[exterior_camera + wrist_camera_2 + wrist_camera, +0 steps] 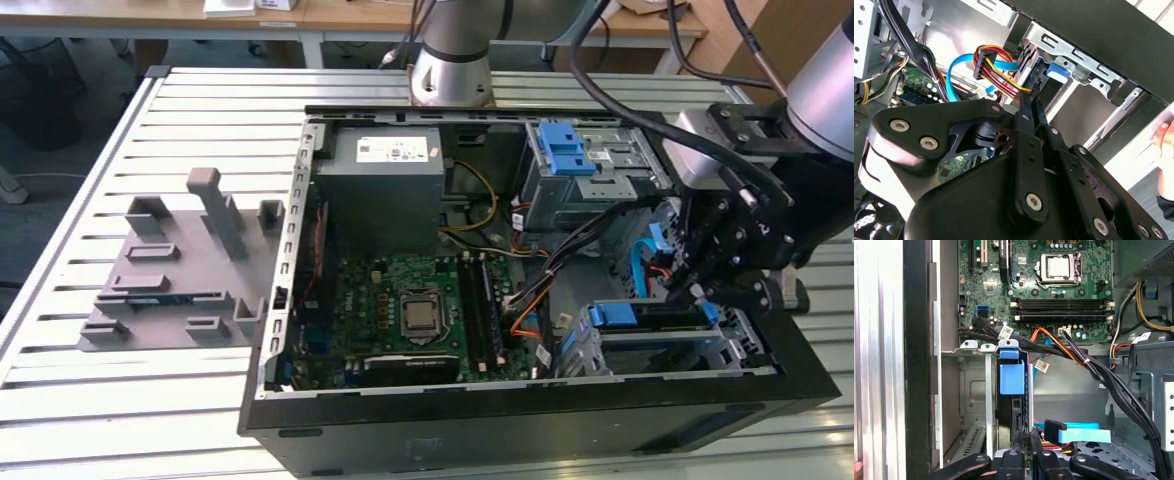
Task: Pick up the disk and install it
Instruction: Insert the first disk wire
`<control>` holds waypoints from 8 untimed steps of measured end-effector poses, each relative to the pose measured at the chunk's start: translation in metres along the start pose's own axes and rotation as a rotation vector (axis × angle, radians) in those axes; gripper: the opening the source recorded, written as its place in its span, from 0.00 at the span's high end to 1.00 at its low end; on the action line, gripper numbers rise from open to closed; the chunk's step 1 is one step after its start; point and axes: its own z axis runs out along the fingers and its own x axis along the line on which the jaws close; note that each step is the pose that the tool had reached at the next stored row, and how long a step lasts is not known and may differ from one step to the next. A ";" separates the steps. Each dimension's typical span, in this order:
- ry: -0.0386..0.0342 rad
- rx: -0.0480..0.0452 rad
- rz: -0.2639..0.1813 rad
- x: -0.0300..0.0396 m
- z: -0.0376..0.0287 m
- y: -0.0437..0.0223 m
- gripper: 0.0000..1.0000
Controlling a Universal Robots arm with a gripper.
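The disk [627, 315] stands on edge in the lower metal drive cage [667, 350] of the open computer case, at the exterior view's right. Its blue carrier frame [1011, 377] faces the motherboard; the same blue frame [1056, 70] shows in the second wrist view. My gripper [687, 290] hangs just above that cage. Its thin black fingertips [1032, 97] lie nearly together with a narrow gap, right at the disk's edge, and I cannot tell whether they touch it. In the first wrist view the gripper [1026, 437] sits over the disk's dark upper edge.
A grey power supply [387, 190], green motherboard [407, 310] and upper drive cage with a blue bracket [567, 150] fill the case. Orange, red and blue cables [994, 65] hang beside the fingers. A grey fixture [180, 270] lies on the slatted table. A hand [1164, 135] shows outside the case.
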 end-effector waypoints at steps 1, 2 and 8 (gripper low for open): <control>0.0000 0.0000 0.000 0.0004 0.0007 0.0000 0.84; 0.0002 0.0000 0.000 0.0010 0.0012 -0.0001 0.84; -0.0003 -0.0003 0.001 0.0022 0.0026 -0.0004 0.84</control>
